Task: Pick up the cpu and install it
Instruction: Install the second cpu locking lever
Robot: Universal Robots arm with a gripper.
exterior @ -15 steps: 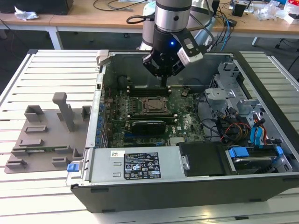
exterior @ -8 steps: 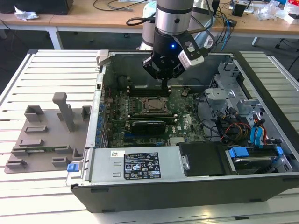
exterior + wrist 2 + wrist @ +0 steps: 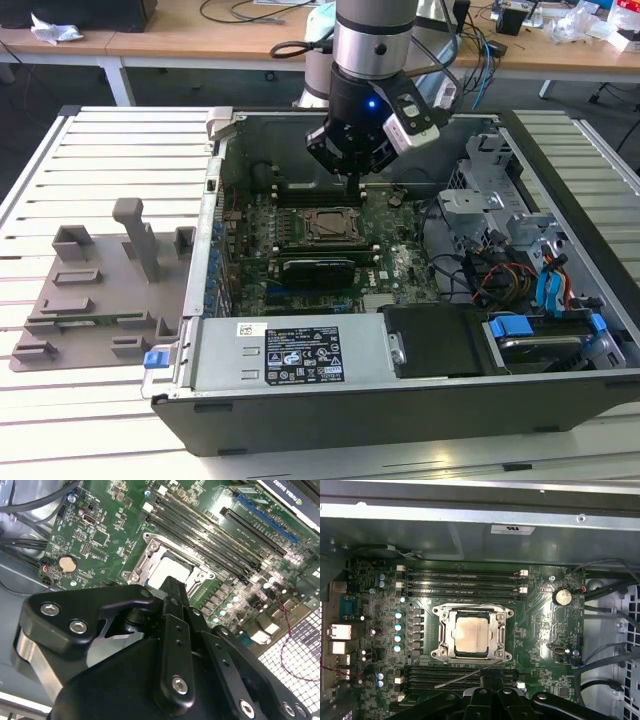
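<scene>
Cpu [image 3: 472, 635] lies flat inside the socket frame [image 3: 472, 610] on the motherboard [image 3: 540, 630], apparently already seated. The gripper [image 3: 357, 170] hangs above the frame; its jaws are together. Any downward drift could knock the loose retention lever [image 3: 465, 677] or scrape the chip.

I am hanging my gripper [image 3: 356, 158] over the open computer case [image 3: 400, 400], near its far wall, just above the socket frame [image 3: 327, 226] on the motherboard [image 3: 395, 262]. A grey fixture [image 3: 100, 290] is lying beside the case on the bench [image 3: 60, 420].
</scene>
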